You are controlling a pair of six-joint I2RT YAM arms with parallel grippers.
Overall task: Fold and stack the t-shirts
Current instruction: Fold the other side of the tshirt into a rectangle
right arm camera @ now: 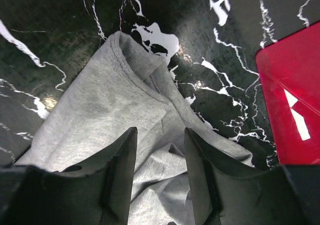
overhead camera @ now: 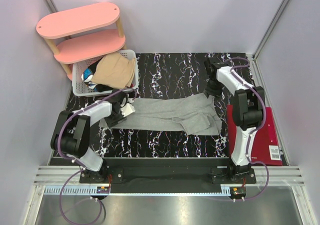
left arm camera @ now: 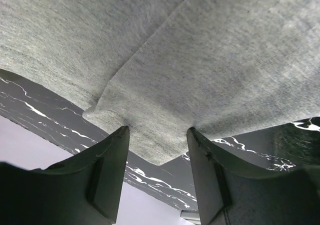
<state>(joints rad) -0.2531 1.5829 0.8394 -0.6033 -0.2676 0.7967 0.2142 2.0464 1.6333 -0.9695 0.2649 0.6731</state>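
Across the tabletop (overhead camera: 170, 70) lies the grey t-shirt (overhead camera: 170, 115), stretched out for folding. The left pincer (overhead camera: 128, 107) and right pincer (overhead camera: 211, 91) stand apart at its ends. Next, I judge, each must clamp an edge.

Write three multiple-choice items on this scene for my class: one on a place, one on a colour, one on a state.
1. Where is the white basket?
A. at the table's far left, by the pink shelf
B. at the near right corner
C. on the shelf top

2. What colour is the t-shirt spread on the table?
A. tan
B. blue
C. grey

3. How is the right gripper?
A. shut on the t-shirt
B. open over the t-shirt
C. holding the basket

Key: 1 A, it sits beside the shelf's legs. 2 C, grey cloth lies across the marble. 3 B, its fingers stand apart above the cloth.
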